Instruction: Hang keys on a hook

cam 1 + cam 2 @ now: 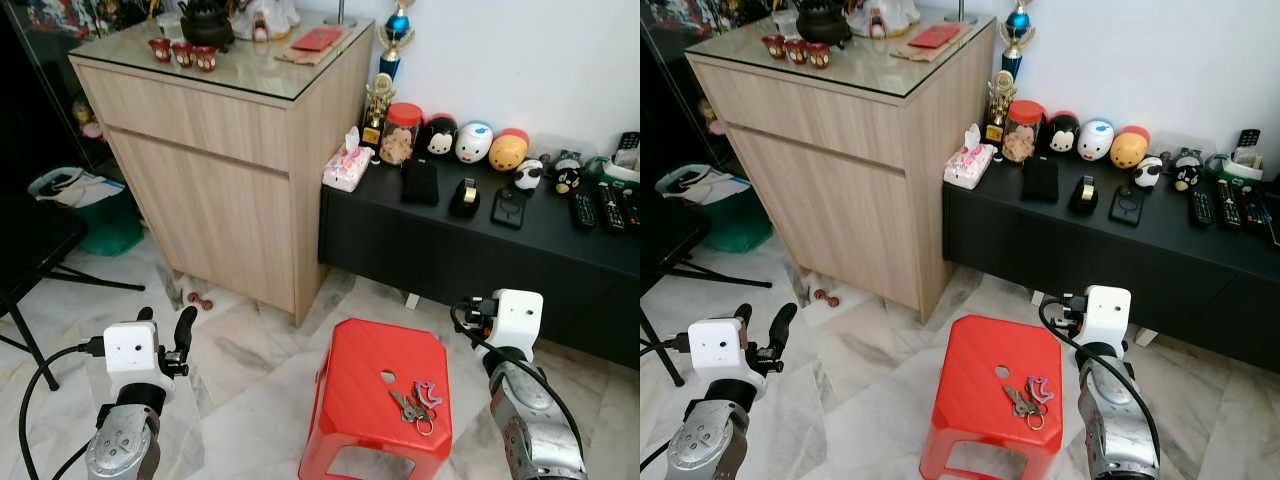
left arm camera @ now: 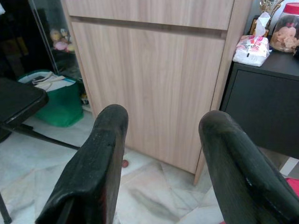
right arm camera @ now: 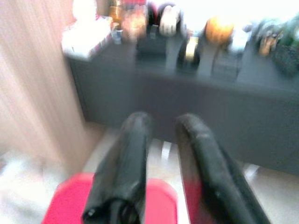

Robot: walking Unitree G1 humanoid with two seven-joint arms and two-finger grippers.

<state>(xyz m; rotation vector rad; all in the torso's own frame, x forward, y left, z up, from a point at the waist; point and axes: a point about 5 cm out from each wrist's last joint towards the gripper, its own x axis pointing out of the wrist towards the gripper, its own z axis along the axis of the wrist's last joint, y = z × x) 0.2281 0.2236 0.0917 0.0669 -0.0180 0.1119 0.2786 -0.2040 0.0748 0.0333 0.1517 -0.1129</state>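
Left eye view, right gripper (image 3: 161, 126) raised beside red stool (image 1: 350, 350), keys (image 1: 418, 404) on it

Keys (image 1: 1027, 400) lie on a red stool (image 1: 980, 372) beside the right arm (image 1: 1110, 420).

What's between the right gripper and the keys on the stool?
The red stool's edge and open air: in the left eye view, the keys lie beside the right gripper, untouched.
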